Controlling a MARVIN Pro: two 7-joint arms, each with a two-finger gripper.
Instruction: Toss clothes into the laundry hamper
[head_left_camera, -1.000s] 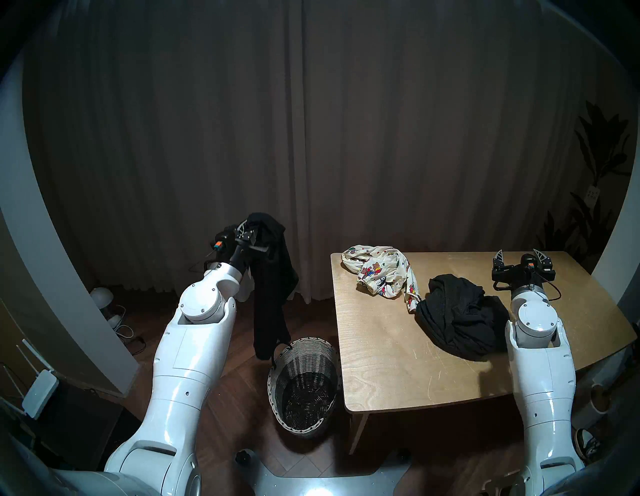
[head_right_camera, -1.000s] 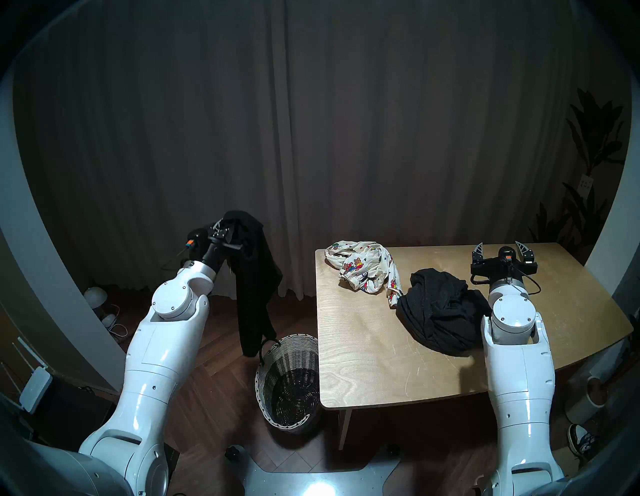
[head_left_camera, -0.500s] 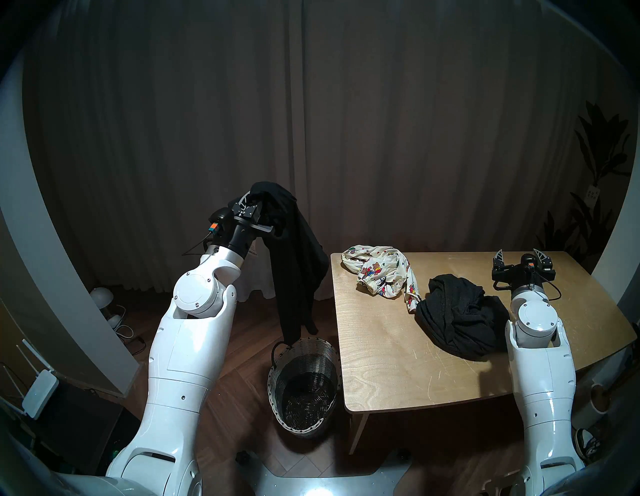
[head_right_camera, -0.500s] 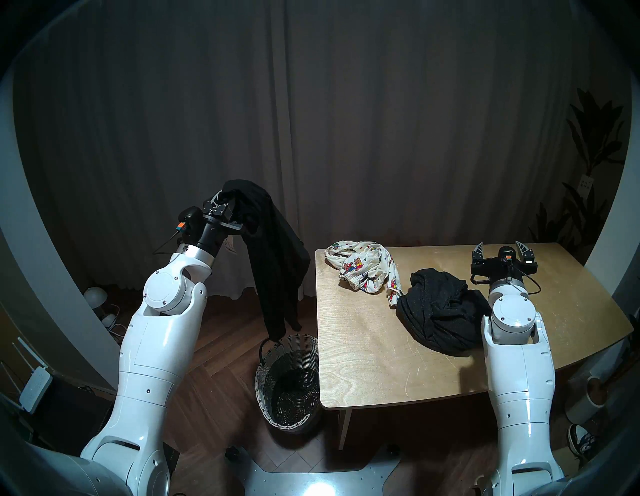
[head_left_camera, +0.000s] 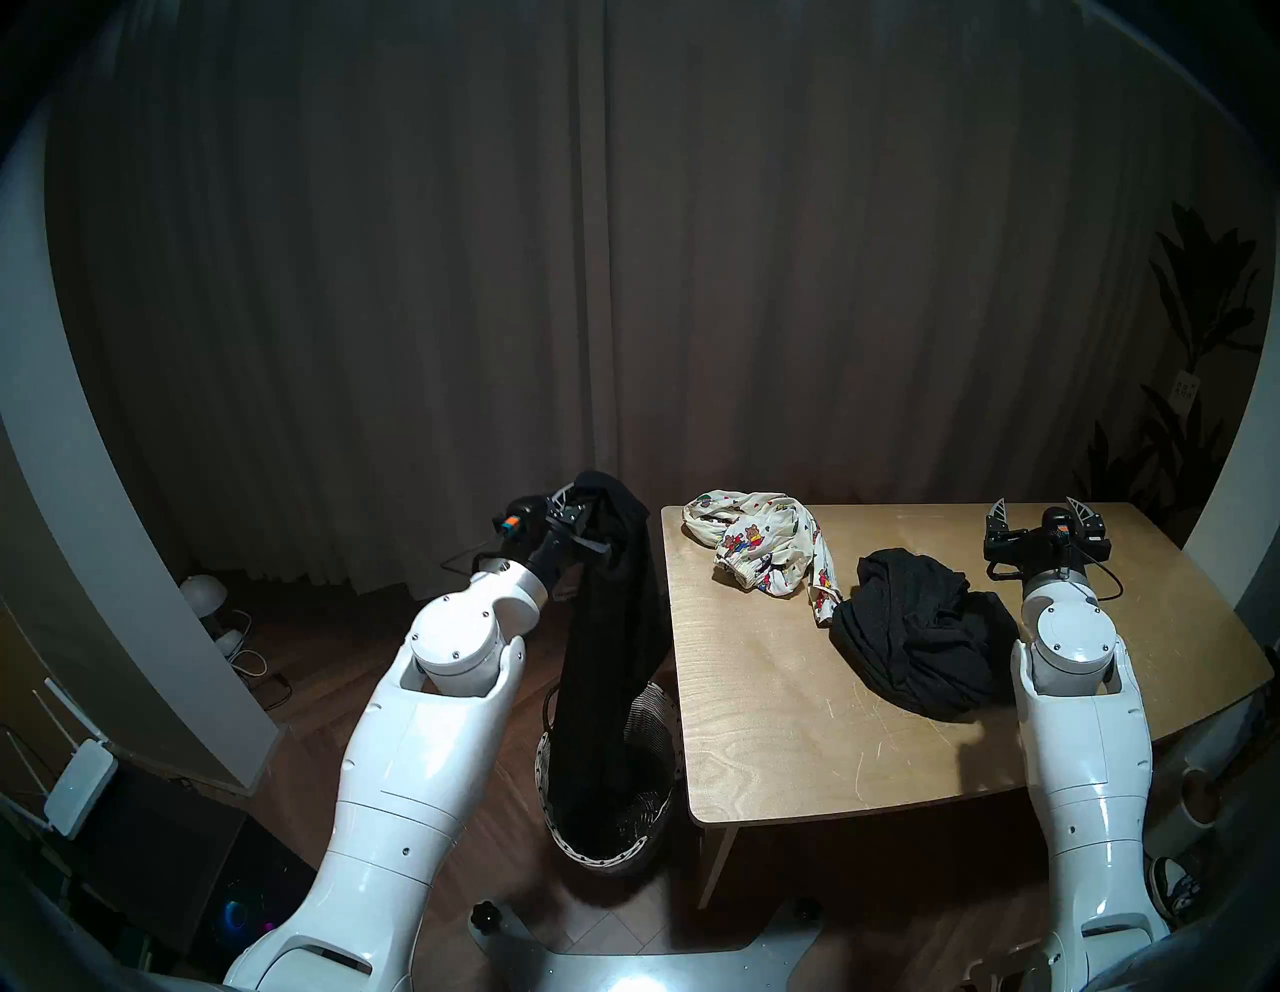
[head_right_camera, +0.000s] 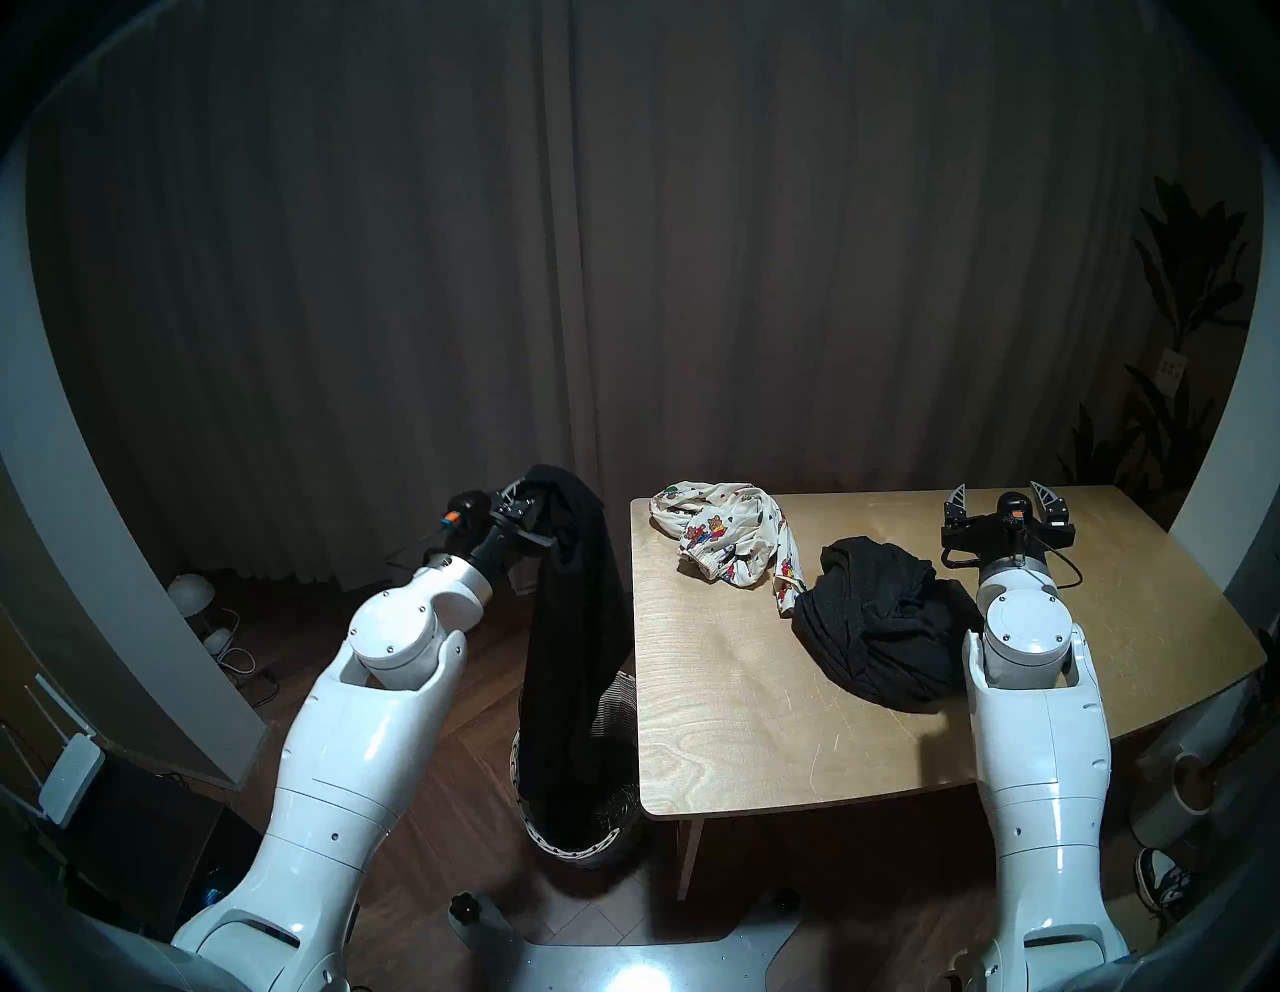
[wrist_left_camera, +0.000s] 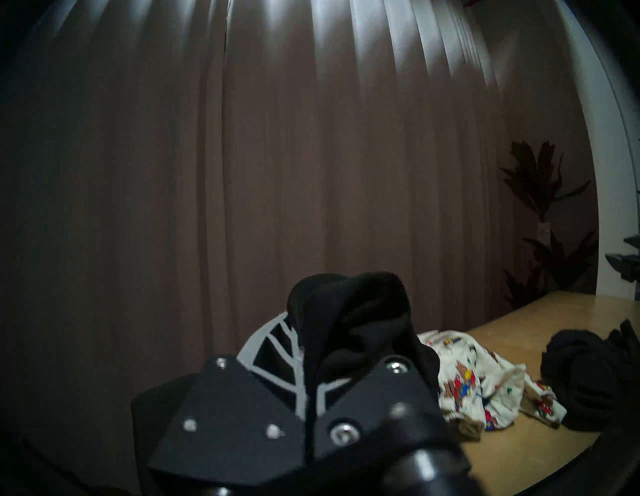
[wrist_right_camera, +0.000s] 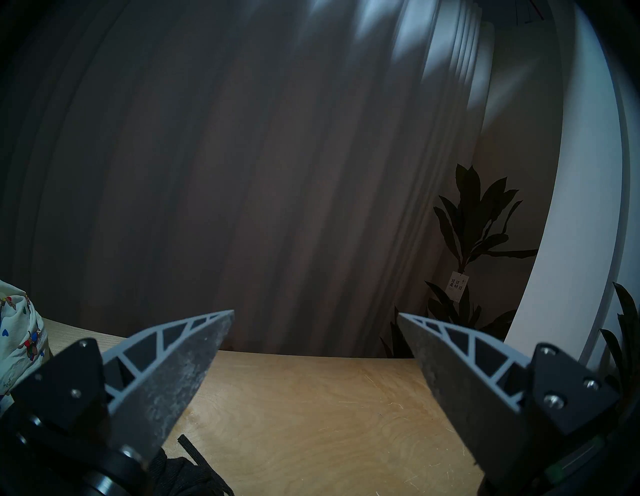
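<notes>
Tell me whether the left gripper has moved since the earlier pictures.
Yes. The left gripper swung right toward the table and lower, its black garment now hanging into the hamper.

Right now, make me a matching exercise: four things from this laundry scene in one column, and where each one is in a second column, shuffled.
Things:
1. black garment
2. cream bear-print garment
3. charcoal grey garment
4. hamper

Places:
A. on the floor beside the table
B. far left of the tabletop
C. hanging from the shut left gripper, its lower end in the hamper
D. on the table beside the right arm

Pairs: 1-C, 2-B, 3-D, 4-A
</notes>
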